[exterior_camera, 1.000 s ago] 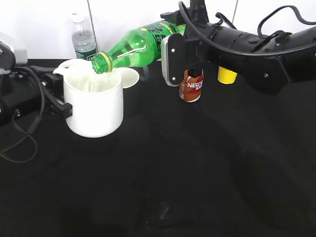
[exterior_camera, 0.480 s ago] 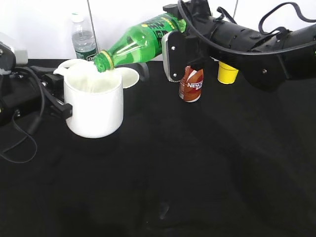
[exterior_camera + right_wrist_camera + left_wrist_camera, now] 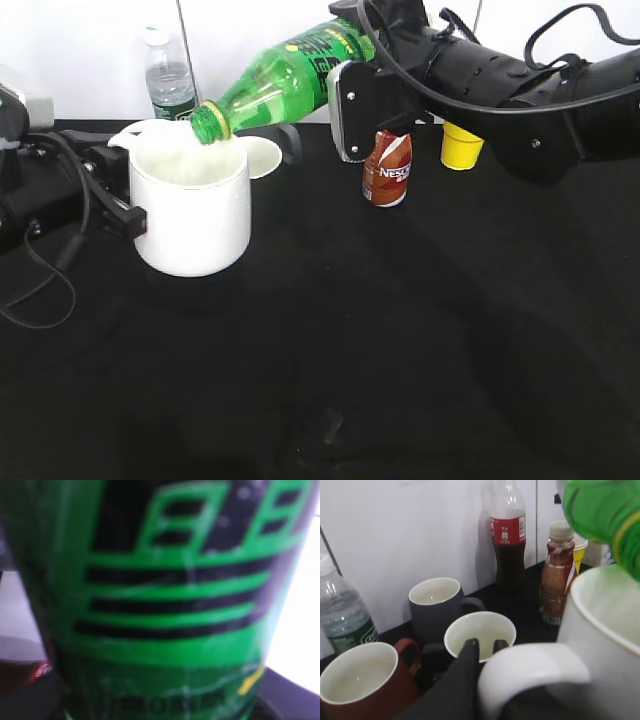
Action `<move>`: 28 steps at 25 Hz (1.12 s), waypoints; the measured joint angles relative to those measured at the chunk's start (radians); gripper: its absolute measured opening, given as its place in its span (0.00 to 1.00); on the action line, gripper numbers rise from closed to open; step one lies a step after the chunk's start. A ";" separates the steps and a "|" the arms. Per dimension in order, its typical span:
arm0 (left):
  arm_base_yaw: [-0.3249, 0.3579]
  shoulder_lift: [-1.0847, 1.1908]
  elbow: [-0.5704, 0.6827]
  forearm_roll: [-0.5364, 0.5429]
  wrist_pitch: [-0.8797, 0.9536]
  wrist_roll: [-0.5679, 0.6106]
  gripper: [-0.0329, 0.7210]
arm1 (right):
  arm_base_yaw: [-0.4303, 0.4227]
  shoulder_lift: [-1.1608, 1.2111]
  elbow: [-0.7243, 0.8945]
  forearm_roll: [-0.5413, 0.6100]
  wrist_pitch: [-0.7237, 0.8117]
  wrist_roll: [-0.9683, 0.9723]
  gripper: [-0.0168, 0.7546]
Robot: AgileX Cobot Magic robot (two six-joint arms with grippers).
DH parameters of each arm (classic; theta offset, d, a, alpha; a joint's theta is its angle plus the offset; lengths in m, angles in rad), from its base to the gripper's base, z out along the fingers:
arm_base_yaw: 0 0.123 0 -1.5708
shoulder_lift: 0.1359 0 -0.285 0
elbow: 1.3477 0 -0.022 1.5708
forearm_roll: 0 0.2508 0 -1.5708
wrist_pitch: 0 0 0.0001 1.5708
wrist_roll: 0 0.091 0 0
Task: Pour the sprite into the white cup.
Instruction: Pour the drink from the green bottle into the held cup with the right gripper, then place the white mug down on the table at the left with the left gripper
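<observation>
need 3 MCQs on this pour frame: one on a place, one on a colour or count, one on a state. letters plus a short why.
1. Where is the mouth of the sprite bottle?
A. Over the rim of the white cup
B. Over the yellow paper cup
C. Flat on the table

2. What colour is the mug nearest the left wrist camera, beside the water bottle?
A. Blue
B. Dark red
C. Yellow

3. How is the sprite bottle held?
A. Upright, cap on
B. Lying on the table
C. Tilted neck-down, open mouth, in the right claw

Answers:
1 A: the exterior view shows the neck just above the cup's rim.
2 B: the dark red mug shows a reddish-brown wall and handle in the left wrist view.
3 C: the base is raised at the claw and the neck slopes down to the cup.
</observation>
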 joint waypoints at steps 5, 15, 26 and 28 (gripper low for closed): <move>0.000 0.000 0.000 -0.005 -0.001 0.001 0.12 | 0.000 0.000 0.000 0.000 -0.004 0.000 0.55; 0.000 0.000 0.002 -0.029 0.005 0.007 0.12 | 0.000 0.000 -0.001 0.001 -0.014 0.045 0.55; 0.047 0.002 -0.007 -0.367 -0.183 0.056 0.12 | 0.000 0.000 -0.001 0.007 -0.041 1.052 0.55; 0.152 0.006 -0.079 -0.430 -0.182 0.071 0.12 | 0.000 0.000 -0.001 0.008 -0.041 1.217 0.55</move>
